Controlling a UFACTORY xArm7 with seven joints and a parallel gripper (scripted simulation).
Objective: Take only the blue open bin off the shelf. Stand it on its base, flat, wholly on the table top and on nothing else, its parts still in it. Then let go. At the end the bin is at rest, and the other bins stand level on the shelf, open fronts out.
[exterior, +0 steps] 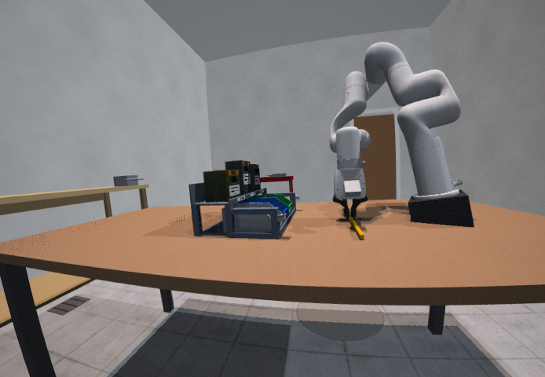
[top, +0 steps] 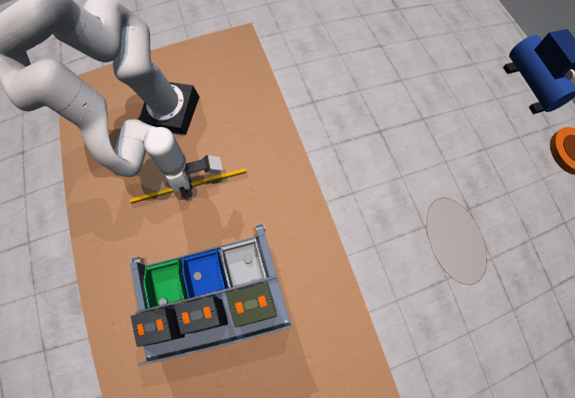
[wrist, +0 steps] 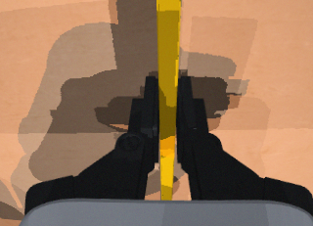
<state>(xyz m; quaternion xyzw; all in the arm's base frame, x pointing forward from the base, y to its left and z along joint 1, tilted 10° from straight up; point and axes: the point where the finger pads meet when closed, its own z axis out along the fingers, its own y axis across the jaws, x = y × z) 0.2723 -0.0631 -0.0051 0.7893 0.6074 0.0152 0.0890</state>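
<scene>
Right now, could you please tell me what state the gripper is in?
Gripper: closed, holding the yellow bar.

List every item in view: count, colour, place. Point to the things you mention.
Bins (top: 208, 283) (exterior: 261, 205): three, green, blue, white, on shelf front
Discs (top: 197, 275): three, grey, one per bin
Cases (top: 250, 317) (exterior: 217, 186): three, two black, one olive, shelf rear
Shelf (top: 269, 262) (exterior: 275, 224): one, grey-blue, on table
Bar (top: 232, 173) (exterior: 358, 231) (wrist: 167, 40): one, yellow, between fingers
Table (top: 297, 235) (exterior: 237, 261) (wrist: 279, 40): one, brown, centre
Machine (top: 532, 65): one, blue, beyond table
Ring (top: 557, 150): one, orange, near machine
Bench (exterior: 60, 194): one, tan, by wall
Box (exterior: 126, 181): one, grey, on bench
Door (exterior: 382, 169): one, brown, far wall
Arm (top: 53, 84) (exterior: 437, 111): one, white, over table
Gripper (top: 186, 193) (exterior: 349, 217) (wrist: 167, 95): one, black-fingered, on bar
</scene>
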